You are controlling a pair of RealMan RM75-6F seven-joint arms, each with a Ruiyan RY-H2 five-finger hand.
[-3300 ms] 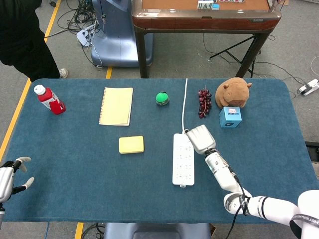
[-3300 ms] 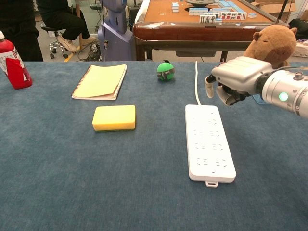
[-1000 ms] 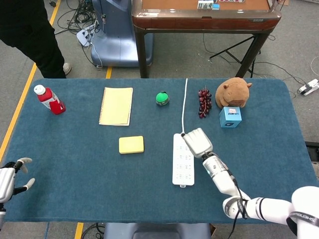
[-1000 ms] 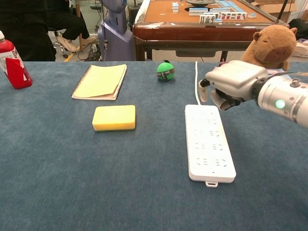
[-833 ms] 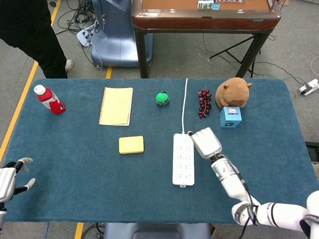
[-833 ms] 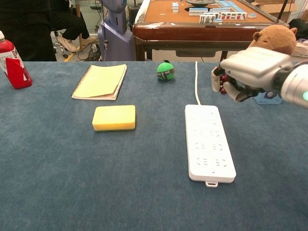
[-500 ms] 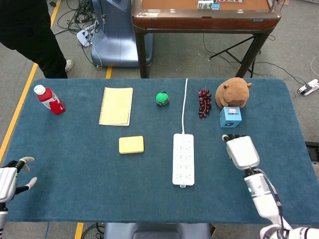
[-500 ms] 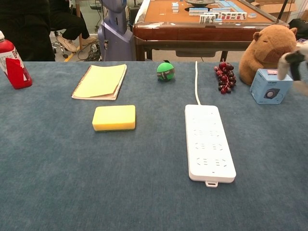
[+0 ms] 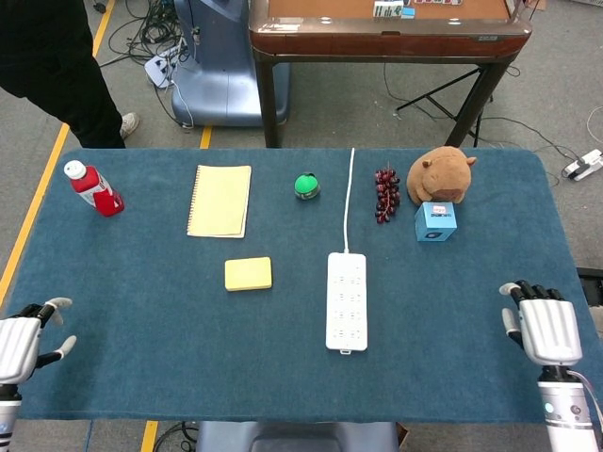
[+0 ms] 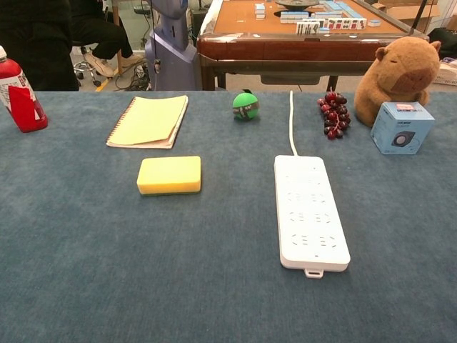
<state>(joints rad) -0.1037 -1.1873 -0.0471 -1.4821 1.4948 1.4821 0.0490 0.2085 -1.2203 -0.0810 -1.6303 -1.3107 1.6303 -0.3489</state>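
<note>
My right hand (image 9: 545, 328) hovers over the near right corner of the blue table (image 9: 151, 320), fingers apart and holding nothing. My left hand (image 9: 21, 346) sits at the near left edge, fingers spread, also empty. Neither hand appears in the chest view. A white power strip (image 9: 346, 299) (image 10: 310, 209) lies in the middle of the table, its cord (image 9: 350, 193) (image 10: 290, 121) running to the far edge. Left of the strip lies a yellow sponge (image 9: 248, 273) (image 10: 169, 175).
Along the far side stand a red bottle (image 9: 93, 187) (image 10: 18, 93), a yellow notebook (image 9: 220, 200) (image 10: 150, 121), a green ball (image 9: 305, 185) (image 10: 245, 105), dark grapes (image 9: 386, 193) (image 10: 333, 114), a plush capybara (image 9: 441, 174) (image 10: 401, 69) and a blue box (image 9: 435, 221) (image 10: 402, 127). A wooden table (image 9: 386, 28) stands behind.
My right hand has pulled back from beside the power strip's cord end to the near right corner, leaving the chest view. The left hand has barely shifted.
</note>
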